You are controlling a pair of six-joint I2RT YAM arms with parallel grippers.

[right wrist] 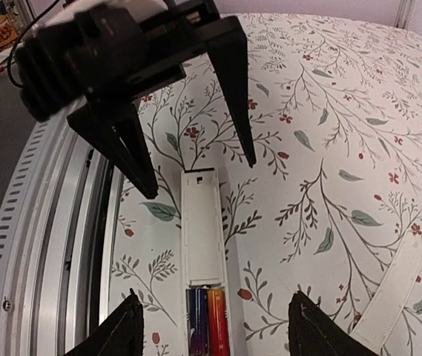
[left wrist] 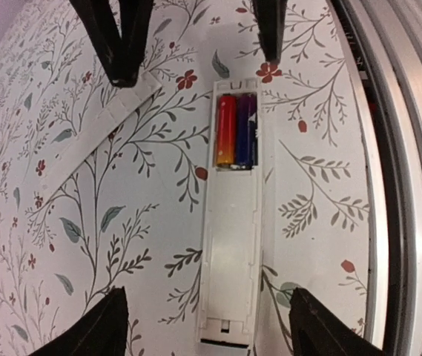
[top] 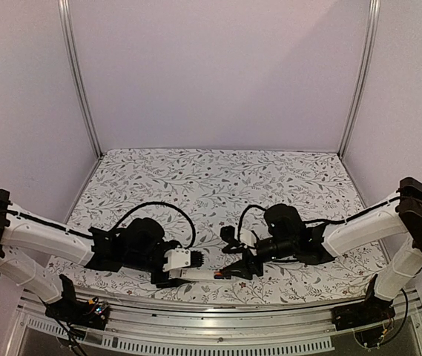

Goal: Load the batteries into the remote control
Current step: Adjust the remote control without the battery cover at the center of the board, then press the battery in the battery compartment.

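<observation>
The white remote control (left wrist: 231, 222) lies on the floral table, back up, with its compartment uncovered. Two batteries (left wrist: 235, 130), one orange-red and one dark purple, sit side by side in that compartment. My left gripper (left wrist: 207, 293) is open, its fingers astride the remote's plain end and apart from it. My right gripper (right wrist: 215, 294) is open too, straddling the battery end (right wrist: 209, 322) without touching it. The two grippers face each other over the remote (top: 199, 275) near the table's front edge. Neither holds anything.
The thin white cover strip (left wrist: 99, 130) lies loose on the cloth beside the remote, on the side away from the edge; it also shows in the right wrist view (right wrist: 392, 293). The metal rail (left wrist: 403, 185) of the table's near edge runs close along the remote.
</observation>
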